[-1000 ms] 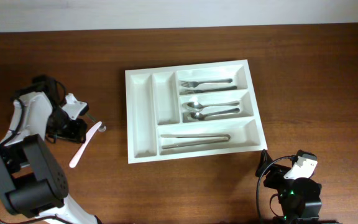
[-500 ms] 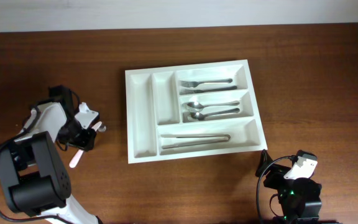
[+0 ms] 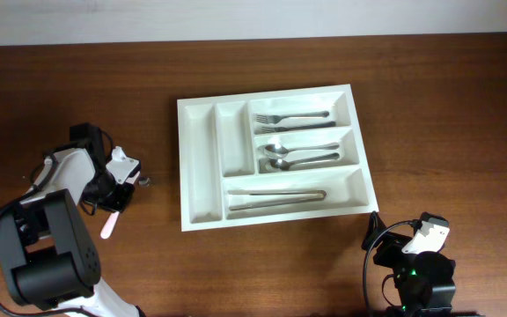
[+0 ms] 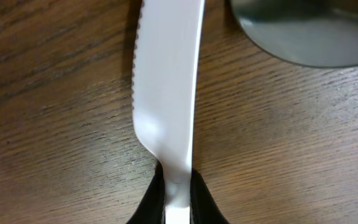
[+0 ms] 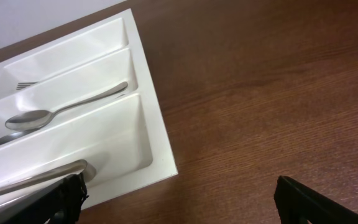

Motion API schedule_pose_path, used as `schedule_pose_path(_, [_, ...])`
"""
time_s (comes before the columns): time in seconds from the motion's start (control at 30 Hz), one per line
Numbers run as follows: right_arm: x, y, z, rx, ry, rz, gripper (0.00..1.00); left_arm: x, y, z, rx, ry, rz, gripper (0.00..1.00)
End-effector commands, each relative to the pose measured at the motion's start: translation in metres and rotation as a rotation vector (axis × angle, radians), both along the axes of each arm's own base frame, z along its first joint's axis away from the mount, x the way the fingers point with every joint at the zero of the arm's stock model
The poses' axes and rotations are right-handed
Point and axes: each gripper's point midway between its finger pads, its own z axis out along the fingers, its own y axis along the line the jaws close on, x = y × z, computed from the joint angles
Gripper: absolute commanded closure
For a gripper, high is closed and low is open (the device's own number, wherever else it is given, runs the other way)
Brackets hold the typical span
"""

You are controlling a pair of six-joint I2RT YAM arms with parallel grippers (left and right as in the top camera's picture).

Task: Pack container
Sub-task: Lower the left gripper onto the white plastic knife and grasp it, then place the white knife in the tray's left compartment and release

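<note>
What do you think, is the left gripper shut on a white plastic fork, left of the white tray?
No: it is a white plastic knife, not a fork; the left wrist view shows its serrated edge. The left gripper is shut on it, left of the white tray.

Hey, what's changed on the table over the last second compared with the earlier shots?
The left gripper moved toward the container, settled over the white plastic knife lying on the table, and closed on it. The knife itself has barely shifted. The container, the cutlery in it and the open right gripper stayed as they were.
</note>
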Motion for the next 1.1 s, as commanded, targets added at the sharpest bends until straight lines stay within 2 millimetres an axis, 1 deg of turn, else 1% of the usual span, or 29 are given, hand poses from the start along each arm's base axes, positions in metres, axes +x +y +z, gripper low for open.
schedule_pose_path(0.0, [0.000, -0.005, 0.000, -0.010, -0.008, -0.025, 0.01, -0.013, -0.005, -0.014, -0.026, 0.044, 0.012, 0.98])
schedule_pose_path(0.1, [0.000, -0.005, 0.000, -0.010, -0.008, -0.025, 0.01, -0.009, -0.004, -0.012, -0.023, 0.034, 0.020, 0.98])
schedule_pose_path(0.2, [0.000, -0.005, 0.000, -0.010, -0.008, -0.025, 0.01, 0.001, -0.002, -0.003, -0.016, 0.012, 0.057, 0.98])
schedule_pose_path(0.3, [0.000, -0.005, 0.000, -0.010, -0.008, -0.025, 0.01, 0.011, 0.001, 0.014, -0.015, 0.009, 0.057, 0.98])
schedule_pose_path(0.43, [0.000, -0.005, 0.000, -0.010, -0.008, -0.025, 0.01, 0.029, 0.004, 0.043, -0.013, -0.020, 0.088, 0.98])
schedule_pose_path(0.53, [0.000, -0.005, 0.000, -0.010, -0.008, -0.025, 0.01, 0.044, 0.000, 0.063, -0.050, -0.060, 0.091, 0.98])
schedule_pose_path(0.63, [0.000, -0.005, 0.000, -0.010, -0.008, -0.025, 0.01, 0.060, -0.009, 0.082, -0.106, -0.112, 0.100, 0.98])
schedule_pose_path(0.73, [0.000, -0.005, 0.000, -0.010, -0.008, -0.025, 0.01, 0.083, -0.029, 0.104, -0.184, -0.191, 0.100, 0.98])
schedule_pose_path(0.8, [0.000, -0.005, 0.000, -0.010, -0.008, -0.025, 0.01, 0.100, -0.049, 0.121, -0.251, -0.248, 0.098, 0.98])
schedule_pose_path(0.9, [0.000, -0.005, 0.000, -0.010, -0.008, -0.025, 0.01, 0.121, -0.080, 0.143, -0.353, -0.314, 0.144, 0.98])
schedule_pose_path(1.0, [0.000, -0.005, 0.000, -0.010, -0.008, -0.025, 0.01, 0.139, -0.119, 0.155, -0.452, -0.350, 0.238, 0.98])
schedule_pose_path(1.07, [0.000, -0.005, 0.000, -0.010, -0.008, -0.025, 0.01, 0.145, -0.141, 0.156, -0.476, -0.358, 0.256, 0.98])
